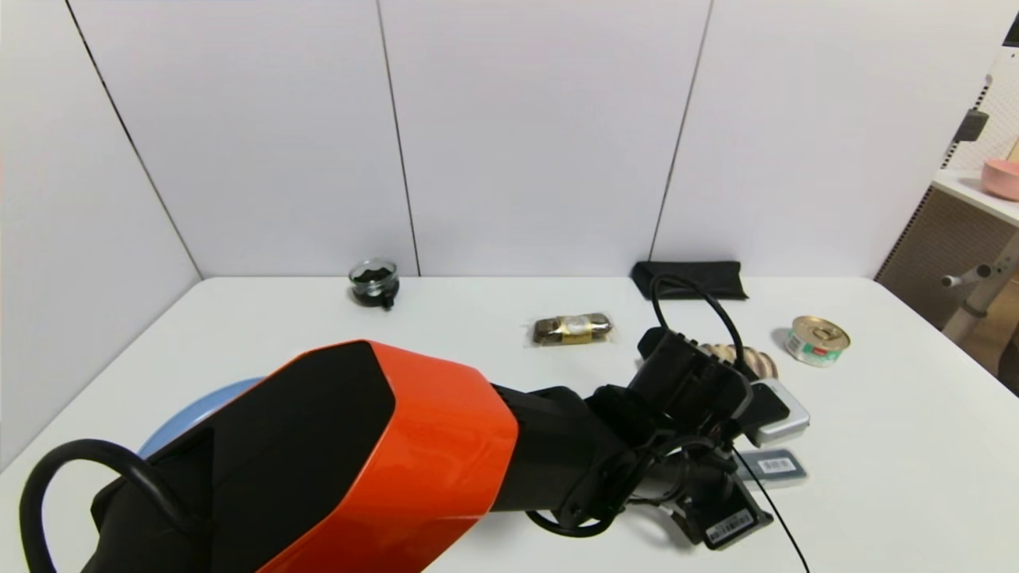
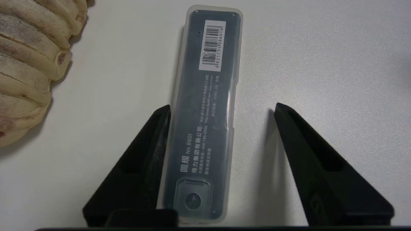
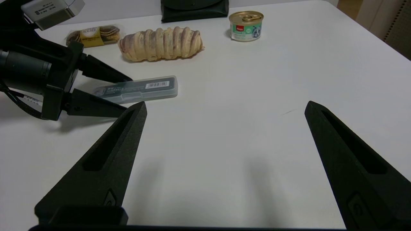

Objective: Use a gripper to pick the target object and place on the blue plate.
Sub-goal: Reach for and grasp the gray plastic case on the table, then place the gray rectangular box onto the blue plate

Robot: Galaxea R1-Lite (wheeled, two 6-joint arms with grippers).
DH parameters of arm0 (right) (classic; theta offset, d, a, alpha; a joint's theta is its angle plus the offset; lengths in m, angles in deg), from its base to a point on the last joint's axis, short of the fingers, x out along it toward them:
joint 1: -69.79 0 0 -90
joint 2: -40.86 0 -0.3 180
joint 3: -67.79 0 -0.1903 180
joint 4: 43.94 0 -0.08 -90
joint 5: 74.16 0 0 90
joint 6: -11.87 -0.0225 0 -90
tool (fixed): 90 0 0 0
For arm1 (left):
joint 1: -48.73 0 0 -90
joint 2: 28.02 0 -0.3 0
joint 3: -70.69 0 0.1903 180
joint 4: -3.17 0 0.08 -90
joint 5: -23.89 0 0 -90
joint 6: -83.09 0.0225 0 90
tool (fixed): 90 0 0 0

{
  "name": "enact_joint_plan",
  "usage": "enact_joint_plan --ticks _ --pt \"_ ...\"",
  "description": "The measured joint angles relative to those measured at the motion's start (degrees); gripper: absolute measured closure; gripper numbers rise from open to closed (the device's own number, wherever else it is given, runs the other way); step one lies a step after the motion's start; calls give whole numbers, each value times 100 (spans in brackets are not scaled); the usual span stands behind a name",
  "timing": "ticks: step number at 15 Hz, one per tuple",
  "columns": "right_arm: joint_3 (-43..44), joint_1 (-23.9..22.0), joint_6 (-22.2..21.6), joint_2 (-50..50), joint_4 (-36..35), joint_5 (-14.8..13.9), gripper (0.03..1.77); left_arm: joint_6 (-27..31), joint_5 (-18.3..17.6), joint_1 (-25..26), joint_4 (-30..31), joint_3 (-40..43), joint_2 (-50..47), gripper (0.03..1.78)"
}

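Still pre-grasp: left end effector [image 2: 221,109] spread around target object [image 2: 202,118] lying flat on worktop [image 2: 321,48], one finger touching (other apart). Lift and move to blue plate [image 1: 199,410] remain. Right end effector [image 3: 224,109] spread, idle nearby.

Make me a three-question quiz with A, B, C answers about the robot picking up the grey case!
1. Where is the slim grey translucent plastic case?
A. On the large light-blue plate
B. On the white table between the left hand's fingers
C. Inside the tin can

2. How many barcode labels show on the case?
A. One
B. Three
C. None

3. What state is the left hand in?
A. Shut on the case
B. Open
C. Holding the bread

Answers: 1 B, the case lies flat on the table with a black finger on each side. 2 A, one white label sits near one end. 3 B, a gap shows beside one finger.
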Motion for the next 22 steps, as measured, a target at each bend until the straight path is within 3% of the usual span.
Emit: enact_joint_plan --ticks 3,4,11,15,19,22 --pt "0 0 -2 0 2 0 10 -74 -5 0 -4 22 1 101" --pt "0 0 0 0 0 0 10 -99 -5 0 -4 23 1 119" --pt "0 0 -2 0 0 2 10 -110 11 11 -119 30 -116 120" --pt "0 0 -2 0 0 0 10 -85 11 152 -638 45 -691 120" --pt "0 0 -2 0 0 0 10 9 13 752 -1190 411 -1637 120" --pt "0 0 0 0 0 0 10 118 11 1577 -1278 1304 -2606 120"
